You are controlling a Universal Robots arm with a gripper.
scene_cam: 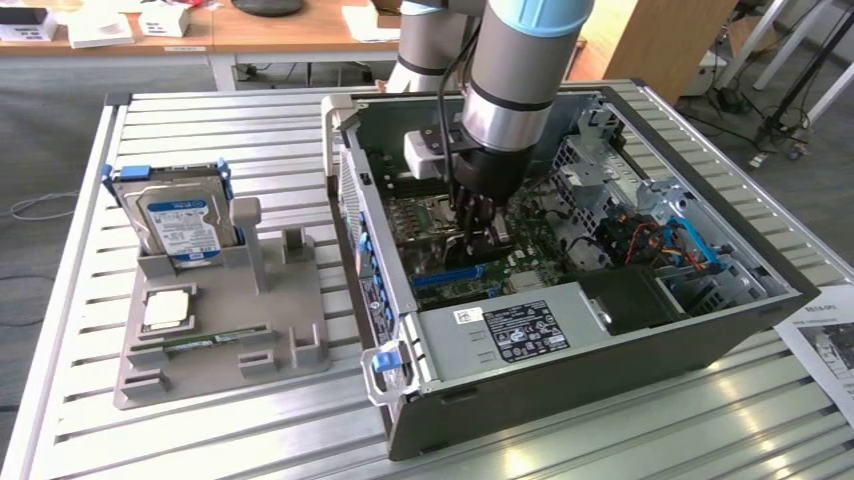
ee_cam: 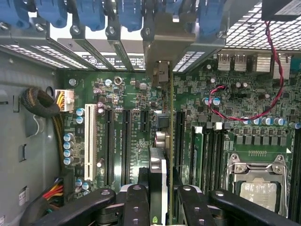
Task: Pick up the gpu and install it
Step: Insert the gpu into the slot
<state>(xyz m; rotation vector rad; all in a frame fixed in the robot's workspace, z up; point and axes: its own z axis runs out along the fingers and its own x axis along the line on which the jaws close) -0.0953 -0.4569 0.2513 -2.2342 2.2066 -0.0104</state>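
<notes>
The arm (scene_cam: 521, 70) reaches down into the open computer case (scene_cam: 441, 420), which lies on its side on the slatted metal worktop (scene_cam: 200, 440), right of centre in the exterior view. The jaws are down among the components, just over the motherboard (ee_cam: 131, 94), and are closed partway onto the gpu (ee_cam: 159, 174), gripping it from both sides. The card stands on edge, perpendicular to the board. In the wrist view it runs as a thin line between two of the long black expansion slots, with the white slot (ee_cam: 87, 141) further off to one side. Its silver end bracket (ee_cam: 162, 42) points towards the row of rear openings under the blue latches (ee_cam: 89, 12). Whether its lower edge is already in a slot I cannot tell, as the card hides that line. The processor socket (ee_cam: 256, 188) lies on the card's other side, with a red and black wire (ee_cam: 277, 70) looping above it. In the near end of the case sits the power supply (scene_cam: 521, 330) with its black label. On the exterior view's left, well apart from the case, a grey holder (scene_cam: 220, 375) carries an upright hard drive (scene_cam: 180, 225) with a blue label and, nearer the camera, a narrow memory stick (scene_cam: 187, 345) lying flat. A printed sheet (scene_cam: 827, 345) lies at the worktop's right edge.
</notes>
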